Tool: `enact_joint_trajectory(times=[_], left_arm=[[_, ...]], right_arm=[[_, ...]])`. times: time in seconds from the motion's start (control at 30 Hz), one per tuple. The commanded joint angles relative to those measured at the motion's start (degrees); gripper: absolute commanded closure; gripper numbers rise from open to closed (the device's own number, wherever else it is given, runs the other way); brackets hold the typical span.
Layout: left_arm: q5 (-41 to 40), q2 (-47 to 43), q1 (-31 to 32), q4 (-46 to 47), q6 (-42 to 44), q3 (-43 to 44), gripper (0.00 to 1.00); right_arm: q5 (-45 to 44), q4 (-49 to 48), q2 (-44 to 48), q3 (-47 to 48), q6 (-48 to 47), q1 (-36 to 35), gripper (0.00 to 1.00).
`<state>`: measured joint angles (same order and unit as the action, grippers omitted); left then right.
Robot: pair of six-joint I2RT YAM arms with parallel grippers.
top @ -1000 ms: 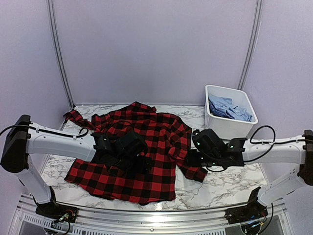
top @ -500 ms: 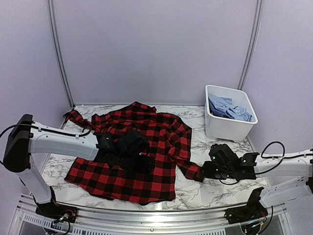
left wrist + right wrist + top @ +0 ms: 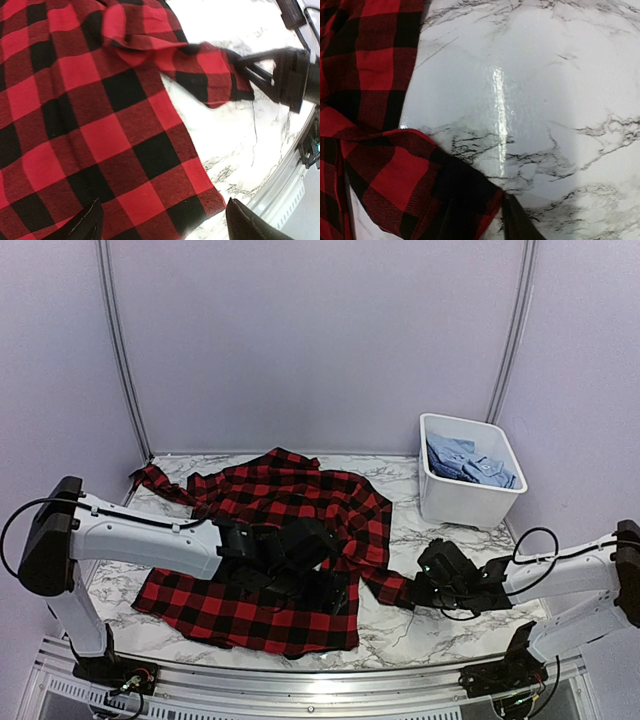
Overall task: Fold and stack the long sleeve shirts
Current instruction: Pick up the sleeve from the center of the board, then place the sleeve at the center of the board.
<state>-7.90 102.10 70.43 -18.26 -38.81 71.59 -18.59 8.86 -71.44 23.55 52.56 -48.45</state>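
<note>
A red-and-black check long sleeve shirt (image 3: pixel 290 505) lies spread on the marble table, one sleeve trailing to the right. My left gripper (image 3: pixel 335 588) hovers open over its lower right hem (image 3: pixel 200 190), with the cloth below its wide-apart fingers (image 3: pixel 87 222) and nothing held. My right gripper (image 3: pixel 415 590) lies low on the table and is closing on the sleeve's cuff (image 3: pixel 460 195). The cuff sits between its dark fingers (image 3: pixel 517 220), and the left wrist view shows it too (image 3: pixel 220 75). More long sleeve shirts (image 3: pixel 470 465), light blue, lie in the tub.
A white plastic tub (image 3: pixel 468 502) stands at the back right of the table. Bare marble (image 3: pixel 545 100) stretches beyond the cuff. The table's metal front rail (image 3: pixel 300 680) runs close below the shirt's hem. Pale lavender walls close in on the back and sides.
My left arm has slid right across the shirt to its lower right hem. My right gripper dropped from beside the shirt to the sleeve cuff and is closing on it.
</note>
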Motion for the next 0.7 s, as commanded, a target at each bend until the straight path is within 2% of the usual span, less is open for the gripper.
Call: enact_joint_trajectory(times=[0.0, 0.1, 0.37, 0.5, 0.67], left_arm=[[0.10, 3.05, 2.38, -1.61, 1.22, 2.41, 0.13], [-0.27, 4.58, 4.11, -1.92, 0.87, 3.59, 0.15], [-2.05, 6.18, 6.15, -1.95, -1.62, 4.49, 0.23], [-4.33, 4.80, 6.05, -2.00, -3.92, 3.44, 0.28], [-6.52, 0.71, 4.03, -1.92, -7.74, -1.04, 0.34]], right_arm=[[-1.59, -0.14, -2.56, 1.73, 0.52, 0.15, 0.81], [-3.21, 2.63, -3.09, 4.82, -0.77, 0.07, 1.00], [-13.14, 17.31, 4.32, 16.37, -5.24, -1.17, 1.00], [-15.74, 19.61, 6.35, 20.99, -12.97, -1.62, 1.00], [-18.01, 22.09, 2.93, 24.55, -16.94, -9.95, 1.00]])
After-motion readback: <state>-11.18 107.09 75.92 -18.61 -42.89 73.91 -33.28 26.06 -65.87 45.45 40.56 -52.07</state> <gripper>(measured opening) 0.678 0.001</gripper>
